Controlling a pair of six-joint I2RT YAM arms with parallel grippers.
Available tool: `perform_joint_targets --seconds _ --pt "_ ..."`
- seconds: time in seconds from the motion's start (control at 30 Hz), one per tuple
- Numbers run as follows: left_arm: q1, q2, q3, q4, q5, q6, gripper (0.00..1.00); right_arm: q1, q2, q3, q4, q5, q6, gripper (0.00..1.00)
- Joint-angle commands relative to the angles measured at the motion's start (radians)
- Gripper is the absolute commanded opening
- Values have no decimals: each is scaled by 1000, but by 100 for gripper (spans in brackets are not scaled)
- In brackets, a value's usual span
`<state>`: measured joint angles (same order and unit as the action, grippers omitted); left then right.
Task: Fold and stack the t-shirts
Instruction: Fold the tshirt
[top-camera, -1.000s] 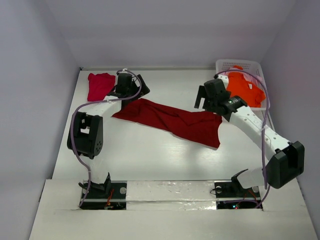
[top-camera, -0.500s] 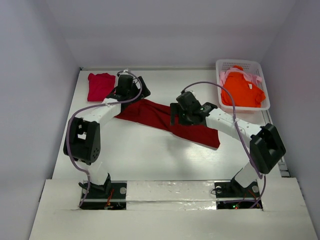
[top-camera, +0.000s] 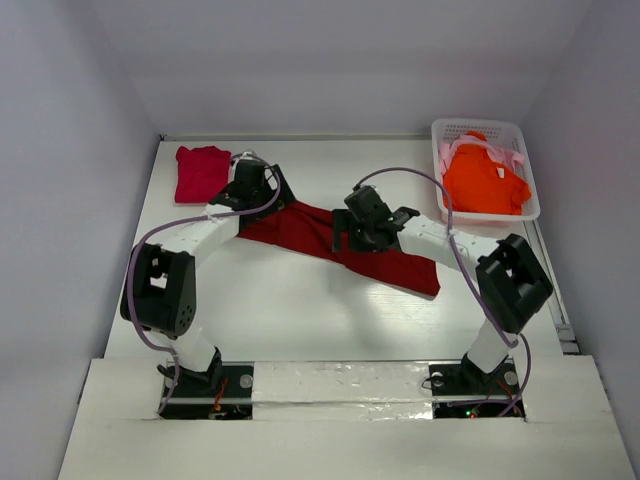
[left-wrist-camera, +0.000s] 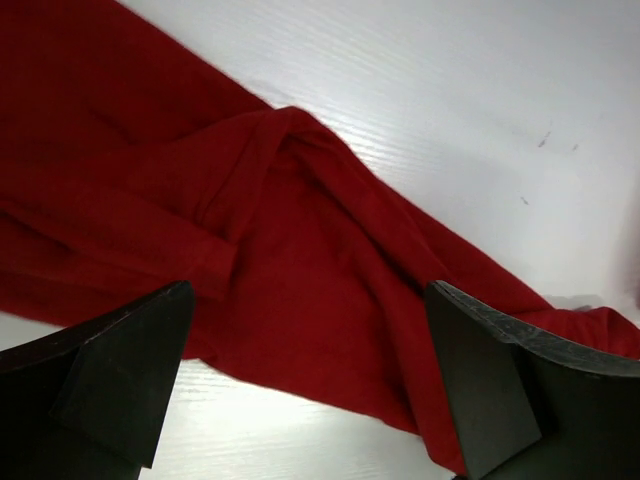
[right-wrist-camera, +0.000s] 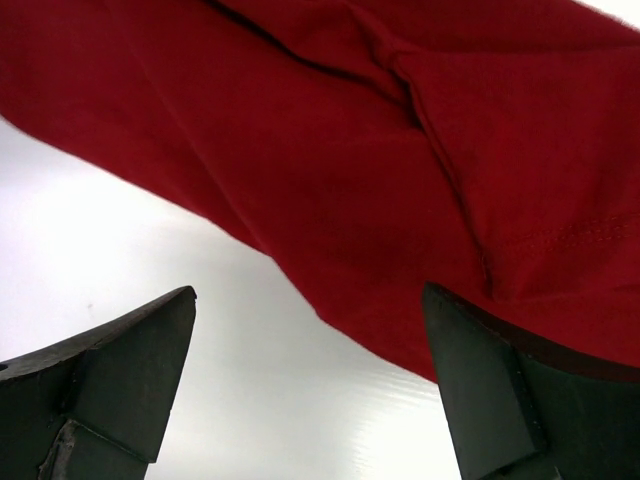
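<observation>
Left end effector (top-camera: 262, 192) and right end effector (top-camera: 345, 235), both spread wide and empty, are hovering over the unfolded dark red t-shirt (top-camera: 395, 262) mid-counter. The crimson-pink shirt (top-camera: 201, 170) is apparently lying folded at the far-left corner, with the others waiting in the basket (top-camera: 480, 127).

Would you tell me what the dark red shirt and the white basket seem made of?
Dark red shirt: soft matte knit cloth, probably cotton; it creases and shows a stitched hem. Basket: seemingly white plastic, with a perforated lattice wall.
</observation>
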<state>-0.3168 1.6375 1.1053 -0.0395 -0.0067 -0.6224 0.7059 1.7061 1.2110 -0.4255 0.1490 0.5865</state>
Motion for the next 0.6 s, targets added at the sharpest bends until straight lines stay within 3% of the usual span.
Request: perform_joint_targets --seconds 0.0,0.57 --pt "-13 -74 -15 -63 -70 -25 99 -13 26 28 40 0 19 100" --pt "-22 -97 -81 -111 -95 -86 99 -52 35 30 33 54 10 100"
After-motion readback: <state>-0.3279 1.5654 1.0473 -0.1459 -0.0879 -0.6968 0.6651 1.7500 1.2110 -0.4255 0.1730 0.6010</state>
